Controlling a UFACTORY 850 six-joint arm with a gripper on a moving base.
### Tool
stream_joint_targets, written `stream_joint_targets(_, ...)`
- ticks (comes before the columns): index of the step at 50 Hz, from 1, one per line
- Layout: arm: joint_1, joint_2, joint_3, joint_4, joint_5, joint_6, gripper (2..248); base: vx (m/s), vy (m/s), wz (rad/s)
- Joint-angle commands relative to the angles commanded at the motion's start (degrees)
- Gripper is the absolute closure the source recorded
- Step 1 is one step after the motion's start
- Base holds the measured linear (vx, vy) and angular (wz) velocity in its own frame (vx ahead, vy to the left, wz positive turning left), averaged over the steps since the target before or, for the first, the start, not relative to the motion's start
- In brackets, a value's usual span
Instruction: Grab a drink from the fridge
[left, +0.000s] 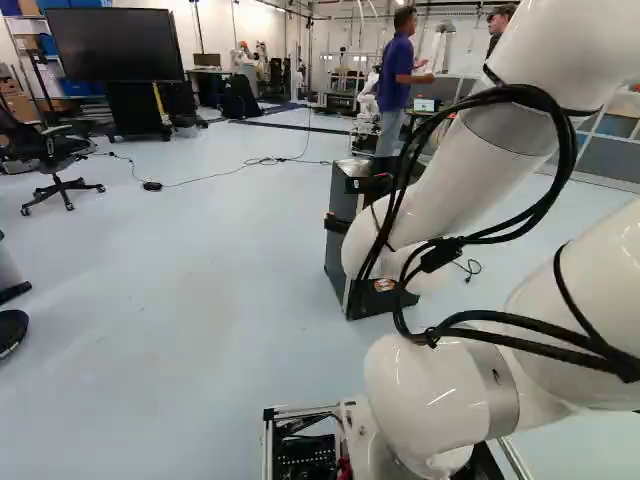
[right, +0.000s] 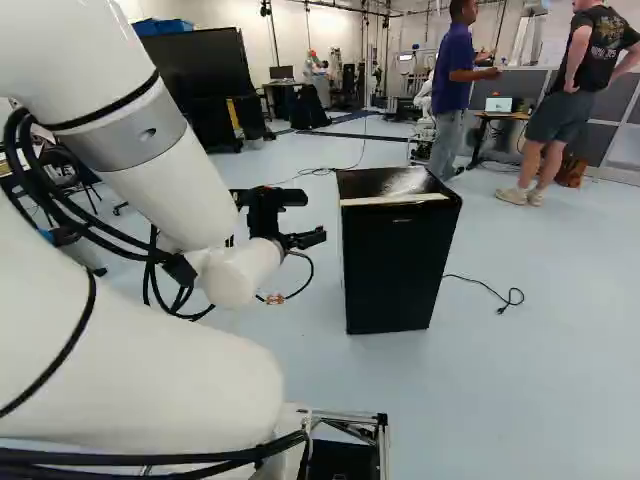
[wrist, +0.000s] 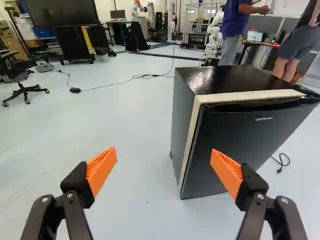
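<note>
The black gripper (right: 292, 240) is at the arm's end, left of the black fridge (right: 400, 265) in the right base view; its fingertips are hard to make out there. In the wrist view the gripper (wrist: 164, 167) stands wide open, with nothing between its orange pads. Ahead of it and off to one side is the fridge (wrist: 245, 145), upright on the floor. One finger overlaps the dark door in that view. A pale strip runs along the door's top and side edges; whether the door is slightly ajar I cannot tell. No drink shows. In the left base view the arm partly covers the fridge (left: 345, 185).
A power cord (right: 500, 300) lies on the floor beside the fridge, and a thin cable (left: 230, 170) crosses the floor beyond. Farther off are an office chair (left: 62, 165), a large screen (left: 115, 45), a desk with a laptop (wrist: 255, 36), and another robot (wrist: 215, 37).
</note>
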Motion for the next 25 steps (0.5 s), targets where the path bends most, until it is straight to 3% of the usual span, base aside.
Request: stream_joint_targets(25,1.07,-3.23,-2.78,2.46,0.00,0.00,3,0.000,0.000,0.000)
